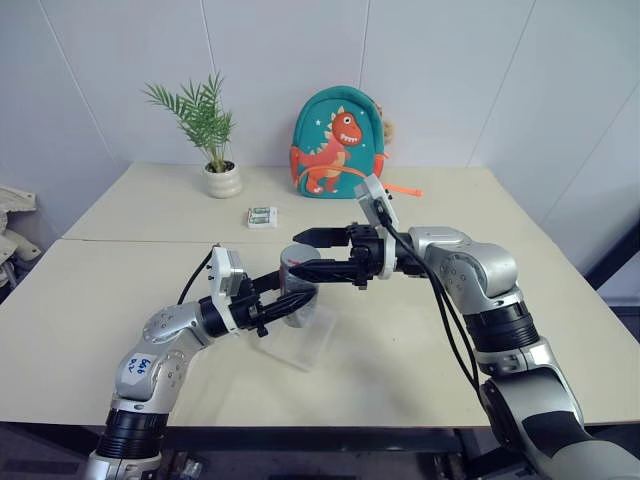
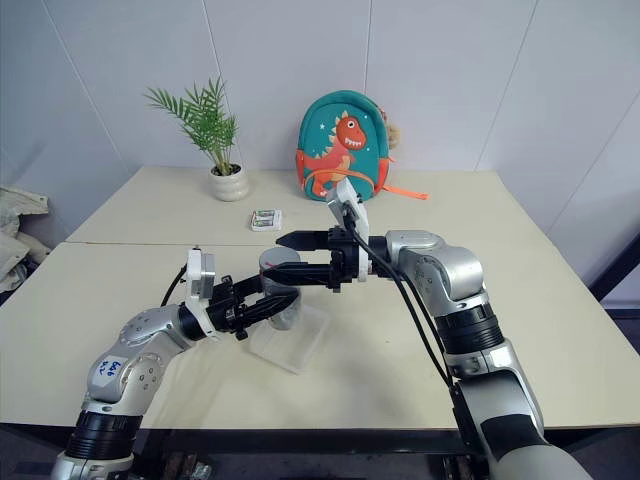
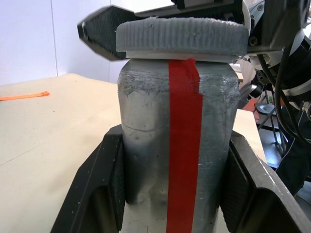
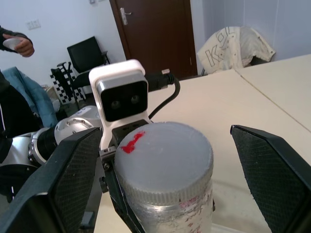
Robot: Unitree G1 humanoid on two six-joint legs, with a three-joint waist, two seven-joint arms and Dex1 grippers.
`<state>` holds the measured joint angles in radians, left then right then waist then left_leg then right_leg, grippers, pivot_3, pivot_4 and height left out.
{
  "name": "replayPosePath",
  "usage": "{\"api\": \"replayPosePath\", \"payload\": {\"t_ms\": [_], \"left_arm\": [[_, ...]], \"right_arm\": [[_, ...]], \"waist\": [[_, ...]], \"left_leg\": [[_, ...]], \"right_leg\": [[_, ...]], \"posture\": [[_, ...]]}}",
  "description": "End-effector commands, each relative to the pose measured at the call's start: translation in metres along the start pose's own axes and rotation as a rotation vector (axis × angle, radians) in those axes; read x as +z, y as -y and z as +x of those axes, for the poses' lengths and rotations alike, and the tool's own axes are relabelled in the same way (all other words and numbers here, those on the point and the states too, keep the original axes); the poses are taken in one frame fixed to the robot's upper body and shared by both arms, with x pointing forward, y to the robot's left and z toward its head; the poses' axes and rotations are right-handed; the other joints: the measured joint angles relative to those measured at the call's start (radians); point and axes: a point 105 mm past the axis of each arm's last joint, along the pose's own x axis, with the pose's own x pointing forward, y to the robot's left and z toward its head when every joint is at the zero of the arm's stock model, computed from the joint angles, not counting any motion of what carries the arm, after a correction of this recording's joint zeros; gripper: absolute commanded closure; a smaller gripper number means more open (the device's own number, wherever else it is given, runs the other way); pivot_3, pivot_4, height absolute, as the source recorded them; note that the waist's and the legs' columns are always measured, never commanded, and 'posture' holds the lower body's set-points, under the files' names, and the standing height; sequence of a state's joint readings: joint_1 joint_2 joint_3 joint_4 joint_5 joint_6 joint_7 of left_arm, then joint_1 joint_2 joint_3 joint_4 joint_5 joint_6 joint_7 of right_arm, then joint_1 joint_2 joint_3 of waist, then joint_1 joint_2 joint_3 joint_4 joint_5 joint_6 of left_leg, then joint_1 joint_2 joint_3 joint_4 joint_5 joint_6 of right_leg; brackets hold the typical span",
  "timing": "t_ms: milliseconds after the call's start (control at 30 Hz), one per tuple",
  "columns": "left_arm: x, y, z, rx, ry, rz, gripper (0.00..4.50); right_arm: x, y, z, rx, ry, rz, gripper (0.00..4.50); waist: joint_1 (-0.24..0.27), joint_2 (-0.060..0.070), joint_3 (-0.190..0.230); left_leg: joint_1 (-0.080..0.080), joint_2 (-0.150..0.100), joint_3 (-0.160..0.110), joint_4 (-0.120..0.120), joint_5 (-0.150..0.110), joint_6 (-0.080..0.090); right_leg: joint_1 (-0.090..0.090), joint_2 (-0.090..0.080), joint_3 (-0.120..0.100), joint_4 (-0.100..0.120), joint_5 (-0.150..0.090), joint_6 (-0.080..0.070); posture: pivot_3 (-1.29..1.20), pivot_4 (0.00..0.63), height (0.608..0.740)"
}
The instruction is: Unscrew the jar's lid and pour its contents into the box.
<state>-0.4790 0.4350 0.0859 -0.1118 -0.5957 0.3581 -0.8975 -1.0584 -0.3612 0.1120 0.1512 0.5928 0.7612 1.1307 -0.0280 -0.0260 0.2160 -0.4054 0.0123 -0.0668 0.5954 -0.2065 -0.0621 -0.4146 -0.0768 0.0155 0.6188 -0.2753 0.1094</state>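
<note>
A small silvery jar (image 3: 170,160), shaped like a drink can with a red stripe down its side, stood upright in the left end effector (image 1: 290,300), whose two black fingers (image 3: 109,184) were clenched against its sides. A pale grey ribbed lid (image 4: 163,158), as wide as the jar and bearing a small red mark on top, sat on the jar. The jar was held just above a shallow clear plastic box (image 1: 295,345) lying near the middle of the beige worktop (image 1: 90,320).

The right end effector (image 1: 330,252) reached in from the right at lid height, its two fingers spread wide on either side of the lid; whether they touched it could not be told.

The left wrist view showed the stripe and scuffed metal up close. The right wrist view showed the lid's top, and behind it a brown door, a black chair and a person's raised hand (image 4: 22,46). The head views showed a potted plant (image 1: 210,135), a teal dinosaur backpack (image 1: 338,142) and a small green-and-white packet (image 1: 262,216) toward the far edge, well apart from the jar. Broad bare worktop lay to the left and right of both arms, and the near edge ran close below the box.
</note>
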Motion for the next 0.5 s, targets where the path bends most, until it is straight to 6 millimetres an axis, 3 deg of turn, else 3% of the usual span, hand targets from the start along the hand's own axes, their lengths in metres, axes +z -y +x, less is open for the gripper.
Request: {"api": "replayPosePath", "payload": {"t_ms": [33,267,367,500], "left_arm": [[0.012,0.0057,0.0015,-0.021,0.035,0.049,2.44],[0.0122,0.0055,0.0018,-0.02,0.036,0.049,2.44],[0.0122,0.0053,0.0018,-0.019,0.036,0.05,2.44],[0.0124,0.005,0.0019,-0.018,0.037,0.052,2.44]], "right_arm": [[0.009,-0.0081,0.0046,0.025,0.011,-0.068,0.04],[0.0085,-0.0076,0.0056,0.025,0.014,-0.067,0.04],[0.0088,-0.0075,0.0058,0.026,0.019,-0.067,0.64],[0.0087,-0.0082,0.0066,0.033,0.026,-0.064,1.91]], "waist": [[0.0,0.0,0.0],[0.0,0.0,0.0],[0.0,0.0,0.0],[0.0,0.0,0.0]], "left_leg": [[0.0,0.0,0.0,0.0,0.0,0.0],[0.0,0.0,0.0,0.0,0.0,0.0],[0.0,0.0,0.0,0.0,0.0,0.0],[0.0,0.0,0.0,0.0,0.0,0.0]], "right_leg": [[0.0,0.0,0.0,0.0,0.0,0.0],[0.0,0.0,0.0,0.0,0.0,0.0],[0.0,0.0,0.0,0.0,0.0,0.0],[0.0,0.0,0.0,0.0,0.0,0.0]], "posture": [[0.0,0.15,0.74],[0.0,0.15,0.74],[0.0,0.15,0.74],[0.0,0.15,0.74]]}}
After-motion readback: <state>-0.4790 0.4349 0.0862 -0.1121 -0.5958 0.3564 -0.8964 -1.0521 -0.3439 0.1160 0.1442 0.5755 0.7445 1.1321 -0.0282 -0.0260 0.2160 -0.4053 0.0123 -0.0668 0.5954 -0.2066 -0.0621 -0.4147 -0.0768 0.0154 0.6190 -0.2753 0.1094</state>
